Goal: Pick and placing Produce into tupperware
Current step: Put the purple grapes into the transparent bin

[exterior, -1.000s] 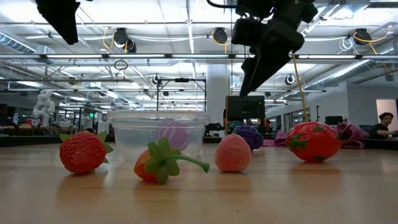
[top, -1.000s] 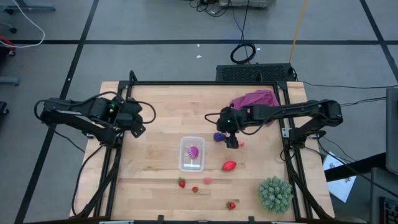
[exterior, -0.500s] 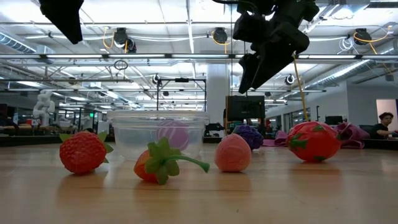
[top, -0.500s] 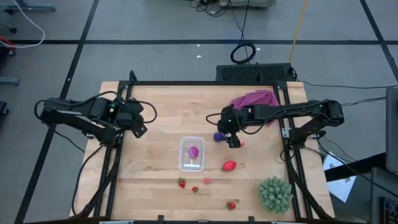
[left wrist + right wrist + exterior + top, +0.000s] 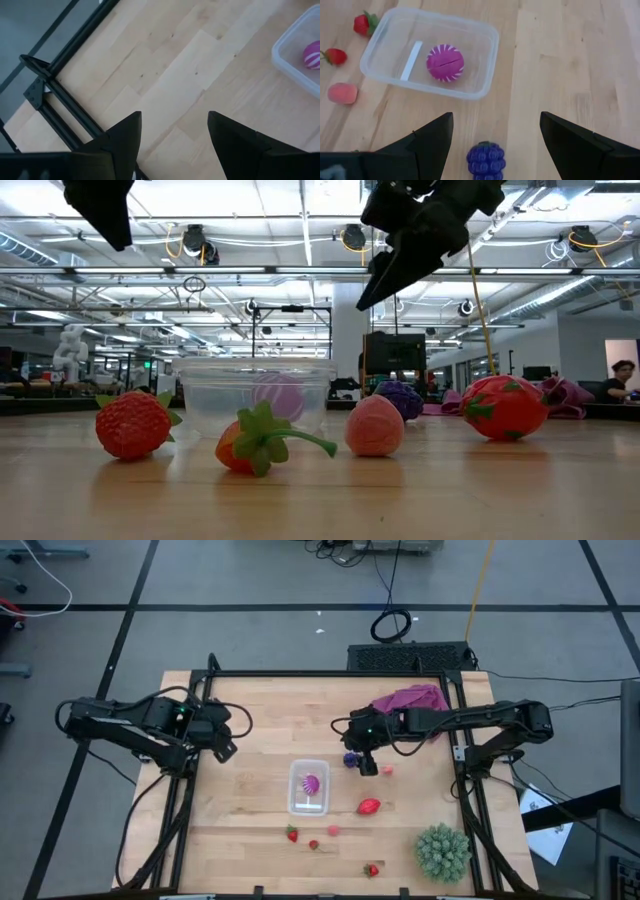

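Note:
My right gripper (image 5: pixel 364 764) (image 5: pixel 496 116) hangs open above the table, just right of the purple grape bunch (image 5: pixel 350 758) (image 5: pixel 486 159), which lies on the wood below and between its fingers, untouched. The clear tupperware (image 5: pixel 308 802) (image 5: pixel 485 37) stands at the table's middle on its base and holds the purple-pink round piece (image 5: pixel 310 782) (image 5: pixel 445 63). The larger red piece (image 5: pixel 369 806) lies right of it. Strawberries (image 5: pixel 292 834) (image 5: pixel 372 869) and a peach-pink piece (image 5: pixel 333 831) lie nearer the near edge. My left gripper (image 5: pixel 222 746) (image 5: pixel 174 115) waits open at the left side.
A purple-pink cloth (image 5: pixel 408 700) lies at the far right, behind the right arm. A spiky green ball plant (image 5: pixel 442 852) sits in the near right corner. A small pink piece (image 5: pixel 387 770) lies just right of the right gripper. Black frame rails (image 5: pixel 180 790) run along both sides.
My right gripper has shifted a little toward the table's left and far edge, closer over the grape bunch, rising slightly and tipping. Nothing on the table has moved.

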Robot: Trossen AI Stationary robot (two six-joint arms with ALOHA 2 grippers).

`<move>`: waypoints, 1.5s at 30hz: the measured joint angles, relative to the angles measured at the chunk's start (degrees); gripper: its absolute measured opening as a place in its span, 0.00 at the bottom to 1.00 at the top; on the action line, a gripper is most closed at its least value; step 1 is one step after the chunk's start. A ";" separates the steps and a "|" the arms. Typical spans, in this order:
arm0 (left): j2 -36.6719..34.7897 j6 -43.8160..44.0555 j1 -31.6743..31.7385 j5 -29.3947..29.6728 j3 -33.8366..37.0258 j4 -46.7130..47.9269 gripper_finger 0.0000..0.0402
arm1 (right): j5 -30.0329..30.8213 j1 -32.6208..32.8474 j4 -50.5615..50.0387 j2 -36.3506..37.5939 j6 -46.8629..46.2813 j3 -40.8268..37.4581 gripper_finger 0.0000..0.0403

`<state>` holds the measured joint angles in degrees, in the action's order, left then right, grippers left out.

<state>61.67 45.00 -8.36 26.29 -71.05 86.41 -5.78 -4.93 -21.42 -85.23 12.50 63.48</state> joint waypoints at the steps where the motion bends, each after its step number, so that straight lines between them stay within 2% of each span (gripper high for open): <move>1: 0.00 0.08 0.02 -0.29 0.00 -0.04 0.58 | 0.02 0.00 -0.10 0.00 -0.08 0.00 0.72; 7: 0.00 0.19 0.00 -0.58 0.00 -0.04 0.58 | 0.13 -0.04 -1.19 0.00 -2.99 -0.89 0.72; 13: 0.00 0.13 0.02 -0.57 0.00 -0.04 0.58 | 4.65 -0.13 -1.17 0.00 -3.51 -2.81 0.72; 25: 0.01 -0.54 0.02 -0.75 -0.02 -1.42 0.58 | 4.75 -0.15 -1.37 0.00 -4.34 -3.32 0.72; 32: 0.02 -1.18 0.01 -0.75 -0.02 -1.48 0.58 | 12.04 1.05 -1.53 0.00 -3.37 -3.32 0.72; 37: 0.02 -1.21 0.02 -0.77 -0.02 -1.46 0.58 | 11.88 2.51 -1.57 0.00 0.78 -3.32 0.72; 45: 0.02 -1.34 0.00 -0.77 -0.02 -1.48 0.58 | 11.76 4.43 -3.93 0.00 1.74 -3.32 0.72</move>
<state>61.69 43.66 -8.36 25.52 -71.07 84.93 5.98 -0.49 -25.34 -85.23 14.24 60.16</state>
